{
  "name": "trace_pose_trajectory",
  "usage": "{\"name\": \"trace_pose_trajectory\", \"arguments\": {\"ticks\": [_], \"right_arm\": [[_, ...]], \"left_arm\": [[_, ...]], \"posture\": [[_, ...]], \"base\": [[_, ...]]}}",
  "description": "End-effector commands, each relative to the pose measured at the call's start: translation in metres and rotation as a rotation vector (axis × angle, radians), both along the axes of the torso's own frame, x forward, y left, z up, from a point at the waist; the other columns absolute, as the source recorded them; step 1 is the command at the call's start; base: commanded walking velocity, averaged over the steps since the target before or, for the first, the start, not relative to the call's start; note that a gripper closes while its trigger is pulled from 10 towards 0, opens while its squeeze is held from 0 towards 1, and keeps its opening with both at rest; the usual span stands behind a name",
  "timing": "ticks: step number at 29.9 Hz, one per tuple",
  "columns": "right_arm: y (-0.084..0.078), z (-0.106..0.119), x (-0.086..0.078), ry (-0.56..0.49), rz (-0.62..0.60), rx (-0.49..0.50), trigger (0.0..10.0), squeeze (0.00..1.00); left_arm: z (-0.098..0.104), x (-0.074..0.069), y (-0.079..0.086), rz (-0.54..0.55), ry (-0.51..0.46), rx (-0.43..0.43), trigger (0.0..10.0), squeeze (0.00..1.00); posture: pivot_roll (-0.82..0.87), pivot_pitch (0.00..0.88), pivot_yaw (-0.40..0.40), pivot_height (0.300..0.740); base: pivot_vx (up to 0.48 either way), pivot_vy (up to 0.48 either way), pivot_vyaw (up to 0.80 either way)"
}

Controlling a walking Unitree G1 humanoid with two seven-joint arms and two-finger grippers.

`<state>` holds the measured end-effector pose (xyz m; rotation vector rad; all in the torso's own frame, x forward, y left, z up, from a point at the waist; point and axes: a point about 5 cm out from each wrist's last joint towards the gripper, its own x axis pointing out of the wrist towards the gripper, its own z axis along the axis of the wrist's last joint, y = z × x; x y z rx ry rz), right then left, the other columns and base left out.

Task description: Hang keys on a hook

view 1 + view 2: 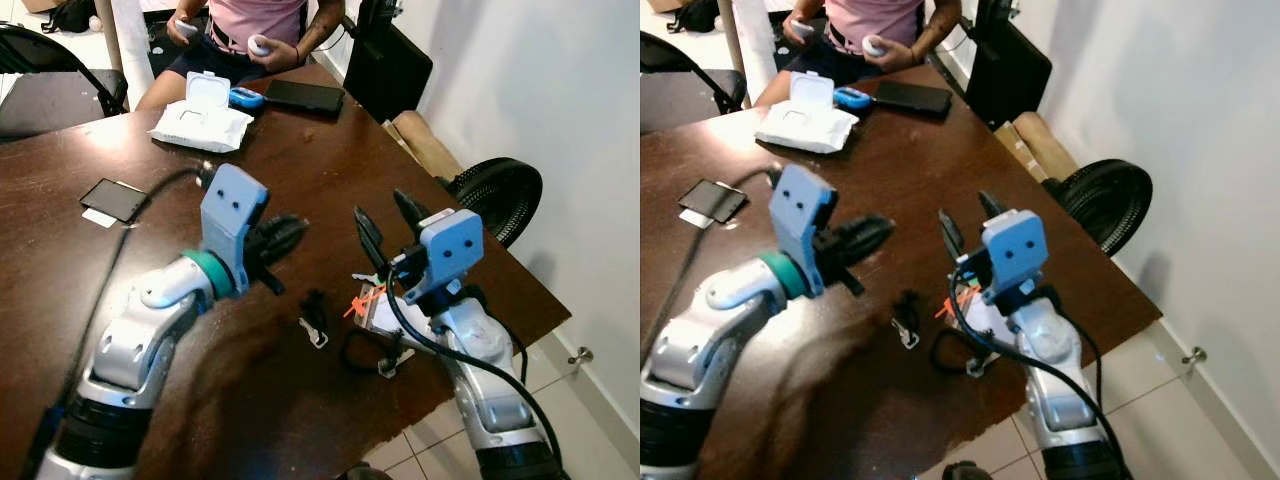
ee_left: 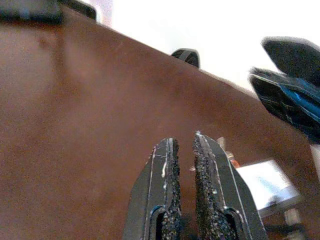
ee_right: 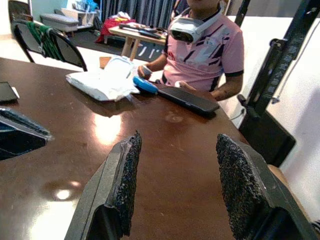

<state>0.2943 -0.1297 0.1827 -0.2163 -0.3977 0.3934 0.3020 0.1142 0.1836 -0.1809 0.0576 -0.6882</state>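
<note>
1. The keys (image 1: 375, 318) are lying on the dark wooden table (image 1: 300, 160), near its edge at about five o'clock from the table's middle. The bunch looks like a clear tag, an orange strip, a black cord loop and some small metal pieces. A separate small dark piece with a metal clip (image 1: 314, 325) is lying just beside the bunch, at its nine o'clock.
2. The right gripper (image 1: 385, 225) is hovering above the keys, at their twelve o'clock, with its fingers spread wide and holding nothing.
3. The left gripper (image 1: 275, 240) is hanging over the table at about ten o'clock from the keys, its fingers (image 2: 162, 200) drawn narrow with a thin gap between them and nothing held.
4. A person (image 3: 205, 45) is sitting at the far side of the table, at twelve o'clock, holding controllers. A packet of wipes (image 1: 200, 120) and a phone (image 1: 303, 95) are lying near them.
5. No hook can be made out.
6. The bunch is probably light, loose and jangly, so it will likely sag and swing when lifted. The metal bits look slippery and lie flat. The cord loop or ring seems the best place to pinch, leaving an opening free for a hook.
</note>
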Motion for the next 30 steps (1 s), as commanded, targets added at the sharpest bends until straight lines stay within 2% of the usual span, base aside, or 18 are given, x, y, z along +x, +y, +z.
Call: {"name": "trace_pose_trajectory", "arguments": {"ticks": [1,6,10,12,13,14,15,16,17,18,19,20,23,29,30], "right_arm": [[-0.006,-0.006,-0.001,0.023,-0.007,-0.017,10.0,0.00],[-0.008,-0.006,0.002,0.028,0.010,-0.044,10.0,0.00],[-0.010,-0.006,0.004,0.043,0.033,-0.088,10.0,0.00],[-0.012,-0.006,0.004,0.046,0.038,-0.103,10.0,0.00],[-0.015,-0.005,0.004,0.048,0.040,-0.116,10.0,0.00],[-0.015,-0.005,0.004,0.048,0.040,-0.116,10.0,0.00],[-0.019,-0.004,0.003,0.050,0.040,-0.130,10.0,0.00],[-0.019,-0.004,0.003,0.050,0.040,-0.130,10.0,0.00],[-0.023,-0.004,0.002,0.052,0.041,-0.139,10.0,0.00],[-0.023,-0.004,0.002,0.052,0.041,-0.139,10.0,0.00],[-0.025,-0.003,0.002,0.054,0.043,-0.146,10.0,0.00],[-0.027,-0.003,0.001,0.054,0.044,-0.149,10.0,0.00],[-0.027,-0.001,0.000,0.052,0.048,-0.149,10.0,0.00],[-0.027,0.000,-0.001,0.052,0.051,-0.149,10.0,0.00],[-0.029,0.000,-0.003,0.054,0.048,-0.152,10.0,0.00]], "left_arm": [[-0.013,-0.003,0.008,0.024,0.108,-0.084,10.0,0.00],[-0.023,-0.010,0.010,0.019,0.183,-0.140,10.0,0.00],[-0.031,-0.011,0.012,0.042,0.204,-0.103,10.0,0.00],[-0.036,-0.009,0.018,0.066,0.206,-0.081,10.0,0.00],[-0.043,-0.007,0.028,0.110,0.191,-0.008,10.0,0.00],[-0.043,-0.007,0.028,0.110,0.191,-0.008,10.0,0.00],[-0.048,-0.004,0.037,0.169,0.136,0.153,10.0,0.00],[-0.048,-0.004,0.037,0.169,0.136,0.153,10.0,0.00],[-0.049,-0.002,0.041,0.194,0.074,0.282,10.0,0.00],[-0.049,-0.002,0.041,0.194,0.074,0.282,10.0,0.00],[-0.047,0.000,0.042,0.209,0.019,0.372,10.0,0.00],[-0.043,0.002,0.039,0.214,-0.030,0.426,10.0,0.00],[-0.036,0.007,0.034,0.202,-0.070,0.453,10.0,0.00],[-0.035,0.011,0.032,0.190,-0.074,0.459,10.0,0.00],[-0.032,0.016,0.028,0.169,-0.078,0.453,10.0,0.00]], "posture": [[0.02,0.085,0.067,0.740],[0.02,0.091,0.056,0.740],[0.02,0.101,0.045,0.740],[0.02,0.107,0.037,0.740],[0.01,0.112,0.026,0.740],[0.01,0.112,0.026,0.740],[0.00,0.121,0.013,0.740],[0.00,0.121,0.013,0.740],[-0.01,0.127,0.004,0.740],[-0.01,0.127,0.004,0.740],[-0.01,0.127,0.004,0.740],[-0.01,0.133,-0.002,0.740],[-0.02,0.145,-0.010,0.740],[-0.03,0.154,-0.012,0.740],[-0.04,0.170,-0.008,0.740]], "base": [[0.000,0.000,0.00],[0.000,0.000,0.00],[0.000,0.000,0.00],[0.000,0.000,0.00],[0.000,0.000,0.00],[0.000,0.000,0.00],[0.000,0.000,0.00],[0.000,0.000,0.00],[0.000,0.000,0.00],[0.000,0.000,0.00],[0.000,0.000,0.00],[0.000,0.000,0.00],[0.000,0.000,0.00],[0.000,0.000,0.00],[0.000,0.000,0.00]]}}
